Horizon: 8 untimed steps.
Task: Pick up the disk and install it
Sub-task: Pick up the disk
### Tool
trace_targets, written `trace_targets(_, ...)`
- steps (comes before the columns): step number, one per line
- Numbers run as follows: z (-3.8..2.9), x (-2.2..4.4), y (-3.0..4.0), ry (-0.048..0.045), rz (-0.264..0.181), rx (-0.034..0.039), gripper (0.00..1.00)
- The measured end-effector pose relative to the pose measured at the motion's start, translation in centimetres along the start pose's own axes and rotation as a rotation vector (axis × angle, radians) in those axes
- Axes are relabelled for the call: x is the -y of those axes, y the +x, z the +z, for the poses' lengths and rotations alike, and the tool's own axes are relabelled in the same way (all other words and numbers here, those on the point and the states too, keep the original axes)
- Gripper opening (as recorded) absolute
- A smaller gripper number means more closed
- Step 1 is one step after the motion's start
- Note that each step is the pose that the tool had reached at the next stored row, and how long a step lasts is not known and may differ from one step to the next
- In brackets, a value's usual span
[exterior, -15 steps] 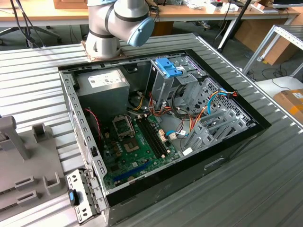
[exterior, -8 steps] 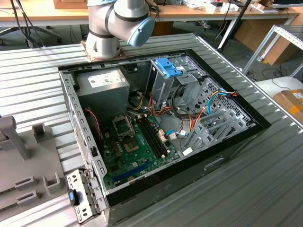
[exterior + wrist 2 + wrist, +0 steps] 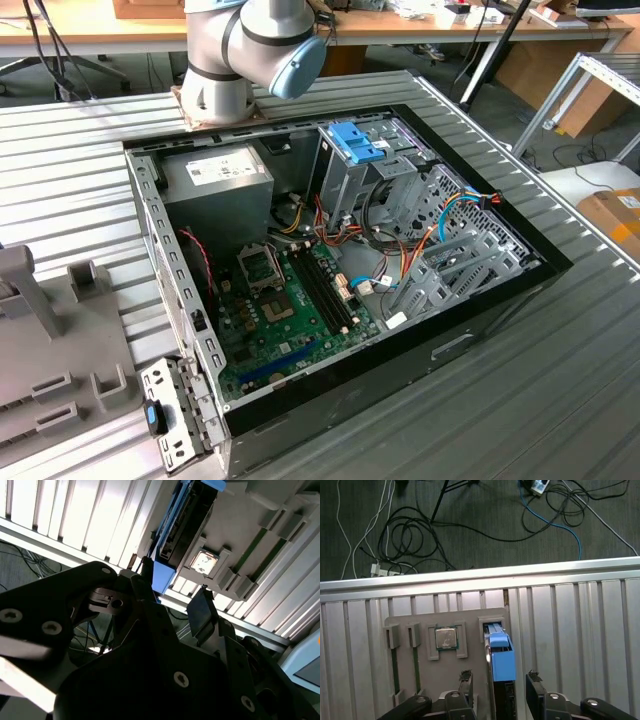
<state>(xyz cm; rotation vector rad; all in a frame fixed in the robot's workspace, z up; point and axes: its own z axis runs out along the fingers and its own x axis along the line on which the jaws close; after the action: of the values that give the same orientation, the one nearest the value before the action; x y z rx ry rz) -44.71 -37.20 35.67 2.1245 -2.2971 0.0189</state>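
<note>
The pick-up step is in hand, with nothing grasped yet; the hand (image 3: pixel 500 682) hangs over the disk (image 3: pixel 501 657), its fingers (image 3: pixel 535 687) apart, one on either side and clear of the faces; the disk stands on edge in a slot of the grey holder (image 3: pixel 445 620) on the table (image 3: pixel 570 630), just beside a processor chip (image 3: pixel 446 638); closing calls, I judge, for a square grip on the flat faces and a straight lift; in the exterior view the open computer case (image 3: pixel 450 345) sits mid-frame, its drive cage (image 3: pixel 340 190) at upper middle, with cables (image 3: pixel 450 215) crowding beside it, a likely snag.
</note>
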Motion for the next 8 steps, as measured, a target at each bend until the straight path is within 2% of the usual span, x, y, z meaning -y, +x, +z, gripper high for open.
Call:
trace_targets(4,0.04,0.0,0.0,0.0002,0.0,0.0013,0.54)
trace_targets(5,0.19,0.0,0.0,-0.0006,-0.001,0.0129,0.54)
trace_targets(6,0.34,-0.01,-0.01,-0.0009,-0.005,0.0176,0.54)
trace_targets(7,1.81,-0.02,-0.03,-0.0011,-0.041,0.0235,0.54)
trace_targets(8,2.31,-0.83,0.03,-0.0014,-0.044,0.0274,0.54)
